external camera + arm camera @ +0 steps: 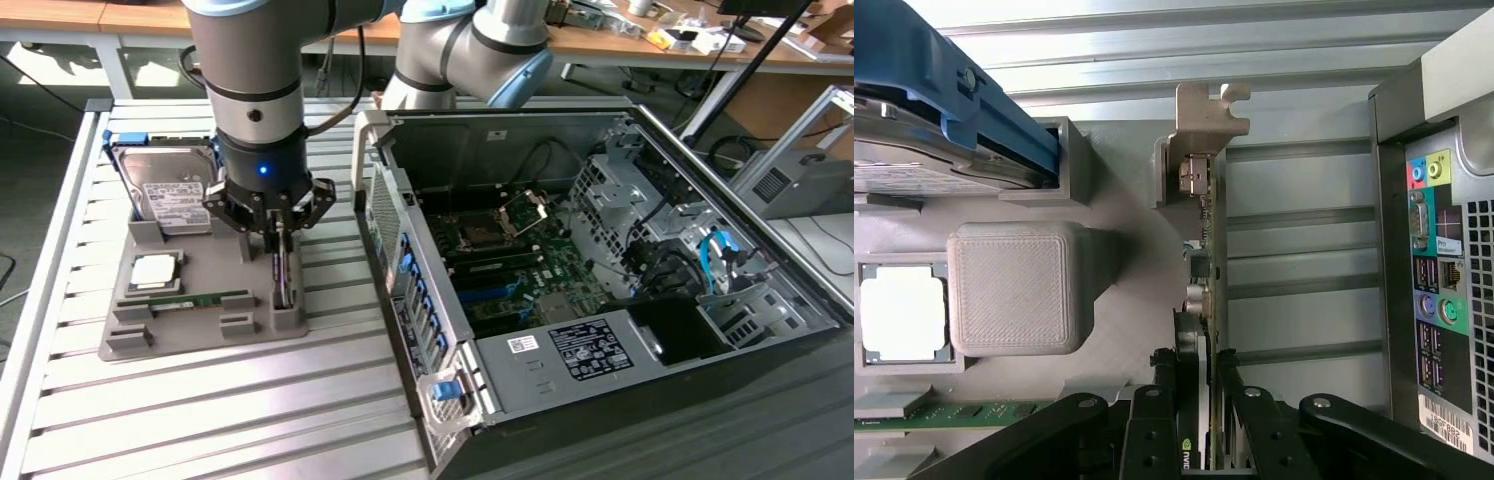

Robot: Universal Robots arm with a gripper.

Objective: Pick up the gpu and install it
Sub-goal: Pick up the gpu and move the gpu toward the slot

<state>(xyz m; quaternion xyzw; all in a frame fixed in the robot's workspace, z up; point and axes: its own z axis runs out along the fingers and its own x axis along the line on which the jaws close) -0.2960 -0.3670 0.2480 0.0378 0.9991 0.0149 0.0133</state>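
Gripper [276, 238]: directly above gpu [280, 282], fingers [1154, 410] pinching its upper edge; card upright in tray [200, 328], long axis between fingers.

The gpu [1204, 240] had a dull silver bracket, a dark edge and a small green logo. The gripper [276, 238] was black. The tray [200, 335] was plain grey with a fine woven texture. At its far edge the hard drive [171, 195] was silver with a white label, held in a blue frame [974, 110]. The RAM stick [198, 299] was green. The table [240, 410] was pale ribbed metal.
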